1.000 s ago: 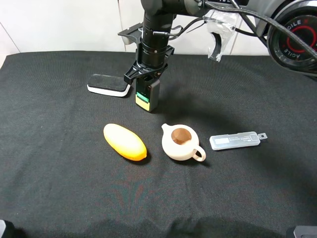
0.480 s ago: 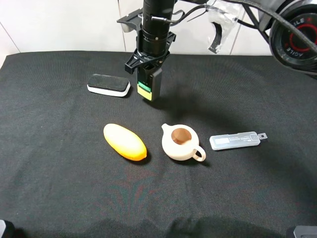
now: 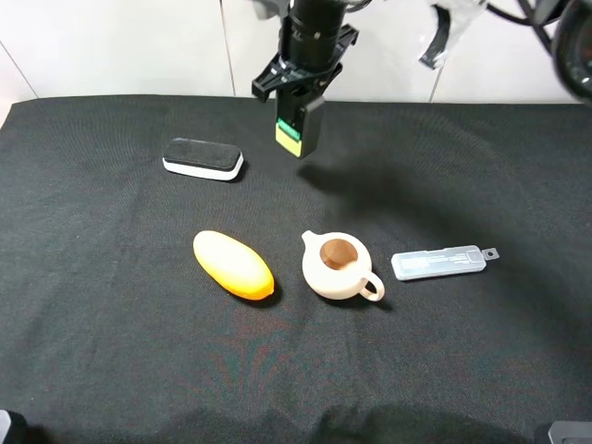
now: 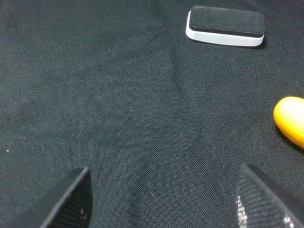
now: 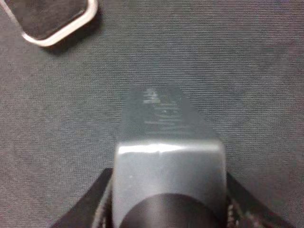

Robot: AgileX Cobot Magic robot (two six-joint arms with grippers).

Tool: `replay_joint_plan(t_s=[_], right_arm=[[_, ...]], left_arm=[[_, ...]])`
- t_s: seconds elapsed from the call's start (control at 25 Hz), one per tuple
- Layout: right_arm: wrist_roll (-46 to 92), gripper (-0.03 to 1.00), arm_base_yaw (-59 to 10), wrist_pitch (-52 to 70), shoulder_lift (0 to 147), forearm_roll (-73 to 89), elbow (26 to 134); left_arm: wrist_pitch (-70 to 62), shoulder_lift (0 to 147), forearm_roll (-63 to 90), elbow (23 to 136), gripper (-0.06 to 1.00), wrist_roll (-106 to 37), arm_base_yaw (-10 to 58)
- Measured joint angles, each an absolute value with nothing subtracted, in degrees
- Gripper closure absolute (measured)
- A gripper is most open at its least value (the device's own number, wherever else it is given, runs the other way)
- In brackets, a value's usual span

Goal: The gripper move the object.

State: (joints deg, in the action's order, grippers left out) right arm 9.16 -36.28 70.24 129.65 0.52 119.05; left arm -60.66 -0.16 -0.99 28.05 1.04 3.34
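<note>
Black cloth covers the table (image 3: 111, 370), and over its far middle part the right tool (image 3: 301, 104) points straight down with its jaws closed tight on a small dark grey bottle (image 3: 301, 129). The bottle hangs upright with its cap end up between the fingers and its green and cream label at the low end. It is lifted clear of the cloth, and its soft shadow falls apart from it, on the fabric to the right. In the right wrist view the grey body of the bottle (image 5: 168, 156) fills the middle, with a black finger (image 5: 99, 202) pressed against each side.

A black-and-white eraser (image 3: 203, 158) lies flat on the table near the bottle, to its left, not touching it. One corner of this eraser (image 5: 50, 19) shows in the right wrist view.

Nearer the front lie three more things in a loose row, all apart from one another: a yellow fruit (image 3: 233, 265) on the left, a cream teapot (image 3: 338, 266) with a brown lid in the middle, and a clear plastic case (image 3: 438, 262) on the right.

The left tool (image 4: 164, 190) hangs above bare cloth with its two ribbed fingers (image 4: 71, 204) spread wide and nothing between them. Its camera also shows the eraser (image 4: 225, 27) and one end of the yellow fruit (image 4: 290, 124).
</note>
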Motion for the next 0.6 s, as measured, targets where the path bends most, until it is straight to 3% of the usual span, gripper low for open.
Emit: replay_joint_plan(t_s=[0.6], right_arm=[[7.78, 0.67, -25.28, 70.31, 122.52, 0.88, 114.99]], left_arm=[[-60.66, -0.16, -0.99, 28.05, 0.27, 1.04, 3.34]])
